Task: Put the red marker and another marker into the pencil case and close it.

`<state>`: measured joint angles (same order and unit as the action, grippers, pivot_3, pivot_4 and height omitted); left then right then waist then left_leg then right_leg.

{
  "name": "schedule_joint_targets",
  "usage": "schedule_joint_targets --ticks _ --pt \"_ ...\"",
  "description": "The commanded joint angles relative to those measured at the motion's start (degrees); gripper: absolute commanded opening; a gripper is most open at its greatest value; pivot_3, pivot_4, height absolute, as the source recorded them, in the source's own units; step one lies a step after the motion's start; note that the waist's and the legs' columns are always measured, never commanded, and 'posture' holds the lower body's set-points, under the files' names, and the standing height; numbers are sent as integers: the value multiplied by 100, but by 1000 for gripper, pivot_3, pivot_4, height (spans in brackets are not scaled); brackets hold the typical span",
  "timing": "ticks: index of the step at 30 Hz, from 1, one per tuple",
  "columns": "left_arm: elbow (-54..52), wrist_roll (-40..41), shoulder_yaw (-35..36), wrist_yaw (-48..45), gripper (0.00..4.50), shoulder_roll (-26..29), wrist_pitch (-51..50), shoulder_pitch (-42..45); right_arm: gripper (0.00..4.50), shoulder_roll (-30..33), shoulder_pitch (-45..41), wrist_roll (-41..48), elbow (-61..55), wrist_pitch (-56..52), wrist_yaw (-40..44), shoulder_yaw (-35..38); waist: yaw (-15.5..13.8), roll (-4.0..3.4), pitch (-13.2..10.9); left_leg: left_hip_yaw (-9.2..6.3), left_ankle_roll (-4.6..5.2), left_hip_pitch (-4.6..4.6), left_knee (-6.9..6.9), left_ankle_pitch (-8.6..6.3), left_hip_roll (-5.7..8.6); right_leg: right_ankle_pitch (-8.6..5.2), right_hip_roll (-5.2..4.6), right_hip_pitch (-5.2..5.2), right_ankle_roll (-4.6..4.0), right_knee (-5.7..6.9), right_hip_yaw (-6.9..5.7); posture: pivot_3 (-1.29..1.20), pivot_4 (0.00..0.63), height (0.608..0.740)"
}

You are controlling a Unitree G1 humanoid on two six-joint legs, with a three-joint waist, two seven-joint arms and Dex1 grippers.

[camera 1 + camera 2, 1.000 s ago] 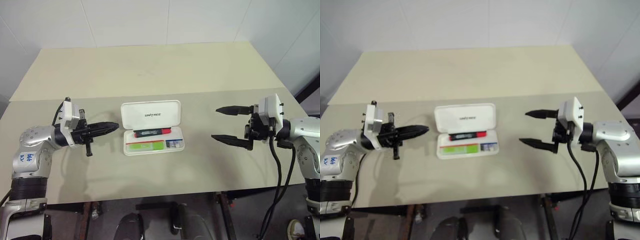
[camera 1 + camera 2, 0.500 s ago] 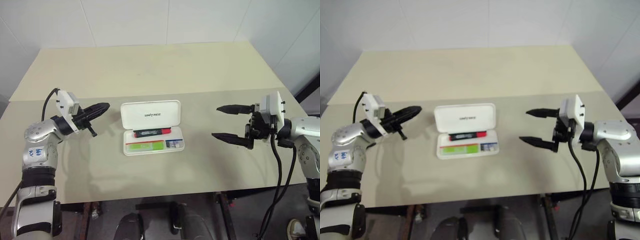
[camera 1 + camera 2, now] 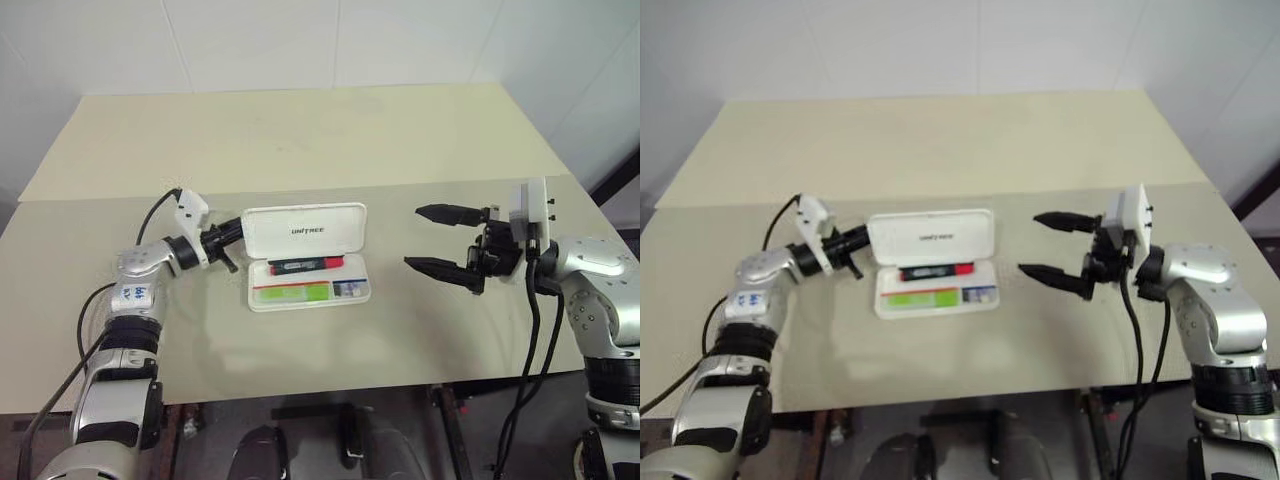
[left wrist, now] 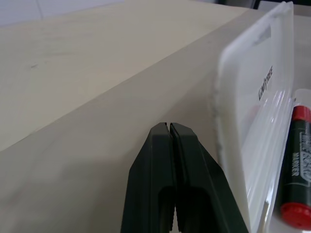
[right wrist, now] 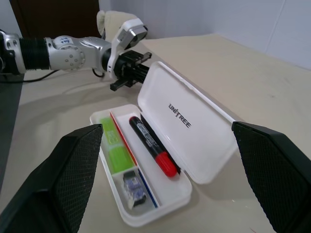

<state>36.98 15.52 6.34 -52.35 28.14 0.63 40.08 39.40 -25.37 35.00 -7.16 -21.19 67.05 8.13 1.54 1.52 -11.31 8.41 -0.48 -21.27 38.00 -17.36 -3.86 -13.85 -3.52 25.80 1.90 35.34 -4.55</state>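
Observation:
The white pencil case point(image 3: 305, 232) lies open at mid-table, its lid tilted back. The red marker point(image 3: 305, 265) lies in the tray's back compartment. The light green highlighter point(image 3: 305, 292) lies in the front one. My left gripper point(image 3: 238, 228) is shut and empty, its tips at the lid's left end. The left wrist view shows its fingertips point(image 4: 160, 133) just behind the lid point(image 4: 257, 97); I cannot tell whether they touch. My right gripper point(image 3: 412, 237) stands open and empty to the right of the case, pointing at it.
A small dark item point(image 3: 345, 288) sits at the right end of the tray. The beige table point(image 3: 300, 140) stretches far behind the case, with a seam across it. The near edge runs below the case.
My left gripper, still shut, has swung forward and right, up to the lid's left end. The right gripper has drifted slightly left toward the case. Case and markers have not moved.

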Motion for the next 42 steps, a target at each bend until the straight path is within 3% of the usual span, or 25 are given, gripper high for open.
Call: schedule_joint_targets --ticks 1,7,14,21,30,42 --pt "-91 31 31 -145 19 63 18 133 4500 -124 -2 98 -170 85 -49 5 2 0 0 0 0 1 0 0 0 0 0 0 0 1 0 0 150 740" --pt "-218 151 93 -521 19 162 47 114 4500 -243 23 14 -84 189 -73 -39 -7 0 0 0 1 0 2 0 4 0 0 -1 0 4 -1 0 150 740" --pt "-608 -27 -221 -1795 19 704 708 -254 4500 -323 111 -6 -62 268 -116 -32 5 0 0 0 -1 1 0 -2 -1 -1 -1 1 -1 1 1 0 150 740" --pt "-968 -21 -538 -2390 19 707 825 -304 4500 -661 143 19 37 658 -211 91 -17 0 0 0 3 -1 3 -1 4 -1 -1 0 -1 4 -2 0 150 740" --pt "-1162 -151 -985 -2572 19 634 698 -333 4500 -671 368 324 147 483 7 64 2 0 0 -1 8 1 4 -4 6 -2 2 0 3 6 4 0 150 740" --pt "-1326 -969 -1604 -2287 19 750 763 -474 4500 -60 771 -92 512 585 656 -49 -8 2 3 -3 13 9 6 -3 7 -2 1 -6 5 9 9 0 150 740"
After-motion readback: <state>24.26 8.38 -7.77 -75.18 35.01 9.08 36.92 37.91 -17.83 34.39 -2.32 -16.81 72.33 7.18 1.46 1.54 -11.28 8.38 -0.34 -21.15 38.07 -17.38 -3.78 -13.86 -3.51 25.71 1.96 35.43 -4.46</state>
